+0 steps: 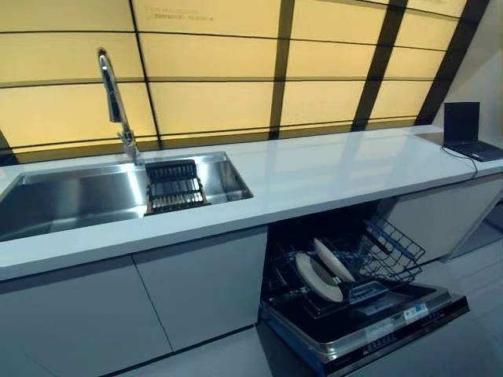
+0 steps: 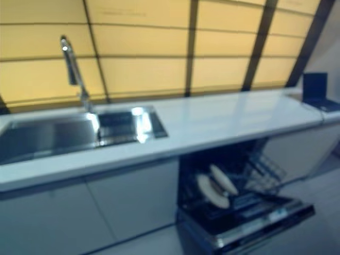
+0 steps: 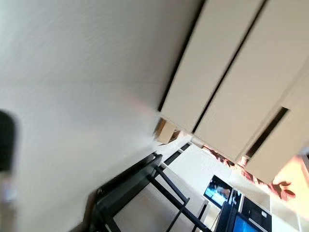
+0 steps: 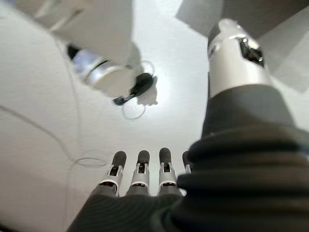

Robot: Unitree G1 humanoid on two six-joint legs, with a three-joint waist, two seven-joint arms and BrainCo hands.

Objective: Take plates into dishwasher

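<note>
Two white plates [image 1: 318, 277] [image 1: 335, 260] stand tilted side by side in the lower rack of the open dishwasher [image 1: 377, 314] under the white counter [image 1: 330, 169]. They also show in the right eye view [image 2: 212, 190]. Neither hand shows in the eye views. My right hand [image 4: 140, 169] shows in its wrist view with straight fingers and the thumb [image 4: 236, 58] apart, holding nothing, over pale floor. Of my left hand only a dark fingertip [image 3: 5, 140] shows at the edge of its wrist view. No plate is in either hand.
A steel sink [image 1: 78, 196] with a tall faucet [image 1: 114, 94] and a dark drain rack [image 1: 174, 185] lies in the counter at left. The dishwasher's upper wire basket [image 1: 393, 247] is pulled out. A dark laptop [image 1: 468, 129] stands at the counter's far right.
</note>
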